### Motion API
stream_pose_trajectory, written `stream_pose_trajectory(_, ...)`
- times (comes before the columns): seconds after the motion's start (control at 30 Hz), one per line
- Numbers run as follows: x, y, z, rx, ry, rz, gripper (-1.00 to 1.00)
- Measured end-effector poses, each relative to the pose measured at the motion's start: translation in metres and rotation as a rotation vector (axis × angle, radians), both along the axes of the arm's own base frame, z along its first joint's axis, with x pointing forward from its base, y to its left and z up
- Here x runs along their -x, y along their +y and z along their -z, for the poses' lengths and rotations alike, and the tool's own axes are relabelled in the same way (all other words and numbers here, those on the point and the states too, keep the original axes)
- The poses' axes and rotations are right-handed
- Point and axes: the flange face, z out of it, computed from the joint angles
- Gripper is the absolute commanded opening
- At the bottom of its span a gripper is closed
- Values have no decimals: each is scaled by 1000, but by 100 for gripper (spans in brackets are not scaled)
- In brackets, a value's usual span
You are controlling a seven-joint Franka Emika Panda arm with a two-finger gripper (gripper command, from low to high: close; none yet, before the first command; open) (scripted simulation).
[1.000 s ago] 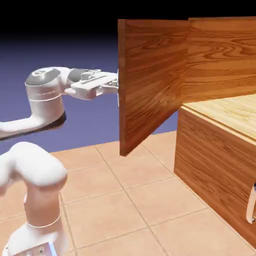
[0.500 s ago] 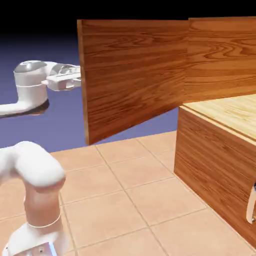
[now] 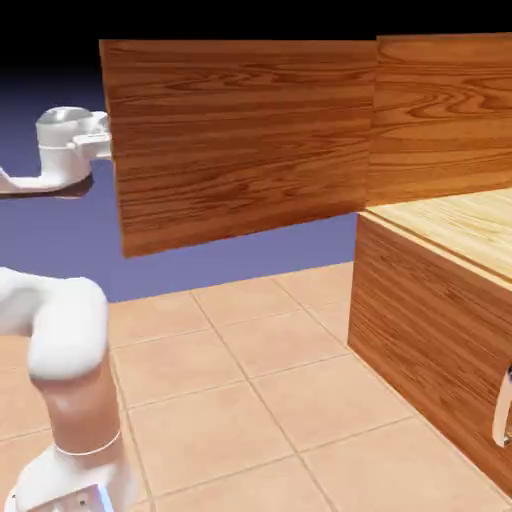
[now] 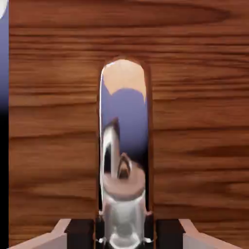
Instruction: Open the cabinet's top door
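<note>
Keeping my fingers (image 4: 124, 233) clenched on the silver handle (image 4: 124, 146), I'd follow the top door's (image 3: 240, 140) arc around its hinge rather than pull straight.

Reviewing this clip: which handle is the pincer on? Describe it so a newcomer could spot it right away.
Start at the reddish-brown wooden cabinet filling the exterior view's right side, then follow its top door, swung wide open to the left. In the hand view the pincer is shut on that door's curved silver handle. The other silver handle sits low on the closed lower panel, untouched.
</note>
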Motion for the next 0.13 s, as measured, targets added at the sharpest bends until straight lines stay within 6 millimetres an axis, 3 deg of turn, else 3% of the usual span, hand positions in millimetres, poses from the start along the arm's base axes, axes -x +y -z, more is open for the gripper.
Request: stream_pose_trajectory(0.13,-7,34,0,0,0,65,-100)
